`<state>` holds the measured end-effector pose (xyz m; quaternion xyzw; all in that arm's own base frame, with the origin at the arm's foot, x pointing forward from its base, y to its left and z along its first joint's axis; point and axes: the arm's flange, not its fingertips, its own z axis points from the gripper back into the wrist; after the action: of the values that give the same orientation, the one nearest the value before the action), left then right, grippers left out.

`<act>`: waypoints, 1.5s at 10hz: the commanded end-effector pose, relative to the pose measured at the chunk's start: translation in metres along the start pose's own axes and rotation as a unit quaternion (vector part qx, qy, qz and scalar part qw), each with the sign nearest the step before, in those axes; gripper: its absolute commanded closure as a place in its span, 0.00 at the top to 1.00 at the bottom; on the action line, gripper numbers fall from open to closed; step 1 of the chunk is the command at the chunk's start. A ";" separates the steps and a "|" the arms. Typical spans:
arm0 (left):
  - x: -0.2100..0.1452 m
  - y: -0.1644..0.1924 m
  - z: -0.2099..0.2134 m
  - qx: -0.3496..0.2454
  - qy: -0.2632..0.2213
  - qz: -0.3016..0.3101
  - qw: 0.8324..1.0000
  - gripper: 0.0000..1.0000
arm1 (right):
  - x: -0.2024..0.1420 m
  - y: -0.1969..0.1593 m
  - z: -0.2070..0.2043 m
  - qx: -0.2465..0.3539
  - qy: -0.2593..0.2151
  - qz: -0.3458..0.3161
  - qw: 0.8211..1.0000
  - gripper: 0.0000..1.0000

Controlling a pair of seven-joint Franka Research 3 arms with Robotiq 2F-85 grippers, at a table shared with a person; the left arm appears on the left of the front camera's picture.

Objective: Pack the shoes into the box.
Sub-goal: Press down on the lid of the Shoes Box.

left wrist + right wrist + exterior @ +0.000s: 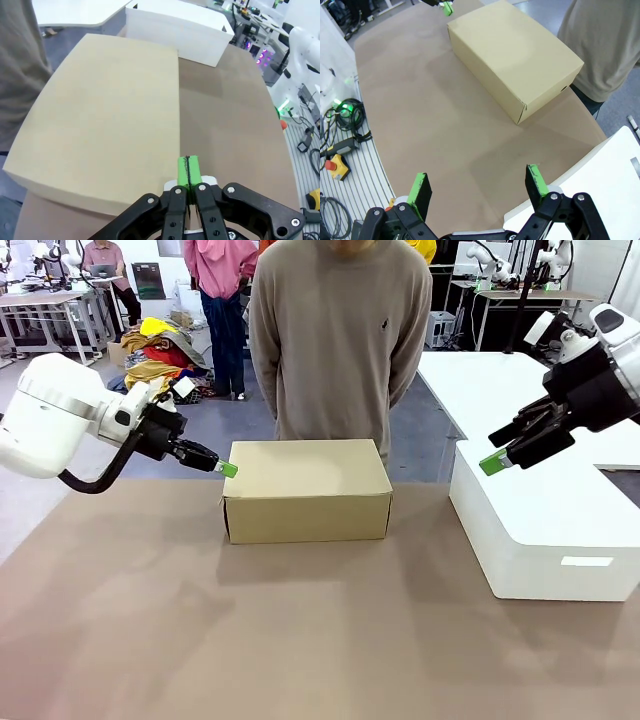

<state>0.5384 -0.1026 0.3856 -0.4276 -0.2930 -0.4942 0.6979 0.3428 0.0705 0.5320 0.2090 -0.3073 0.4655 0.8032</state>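
Note:
The box is a tan cardboard shoebox with its lid down, standing at the far middle of the brown table; it also lies under the left wrist view and in the right wrist view. The shoes are hidden. My left gripper is shut with nothing between its green pads, its tip right at the box's upper left corner. My right gripper hangs open and empty in the air above the large white box, well right of the shoebox.
A large white box with a white table behind it takes up the table's right side. A person in a beige sweater stands right behind the shoebox. The near half of the table is bare brown surface.

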 end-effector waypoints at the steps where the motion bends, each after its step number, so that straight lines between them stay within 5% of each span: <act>1: 0.001 0.000 0.000 0.005 -0.009 -0.007 1.000 0.00 | 0.000 -0.001 0.000 0.006 -0.009 0.003 1.000 1.00; 3: 0.000 0.000 0.000 0.000 0.000 0.000 1.000 0.00 | 0.000 -0.001 0.000 0.006 -0.009 0.003 1.000 1.00; 5: 0.032 -0.023 0.035 0.025 0.101 -0.063 0.993 0.00 | 0.000 -0.001 0.000 0.006 -0.009 0.003 1.000 1.00; 6: 0.044 -0.031 0.046 0.023 0.144 -0.081 0.986 0.11 | 0.000 -0.001 0.000 0.006 -0.009 0.003 1.000 1.00; 10: 0.075 -0.056 0.073 0.008 0.290 -0.096 0.952 0.89 | 0.000 -0.001 0.000 0.006 -0.009 0.003 1.000 1.00; 11: 0.075 -0.062 0.076 0.010 0.317 -0.092 0.944 1.00 | 0.000 0.000 0.000 0.000 0.000 0.000 1.000 1.00; 12: 0.074 -0.067 0.078 0.018 0.332 -0.084 0.939 1.00 | 0.007 -0.003 -0.001 -0.001 0.006 0.000 1.000 1.00; 15: 0.075 -0.091 0.081 0.096 0.406 -0.056 0.907 1.00 | 0.045 -0.016 -0.014 0.007 0.052 0.010 0.999 0.41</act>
<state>0.4956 -0.0720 0.5122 -0.1461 -0.0691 -0.6532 0.7397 0.3610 0.0904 0.5401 0.1981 -0.2897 0.4812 0.8033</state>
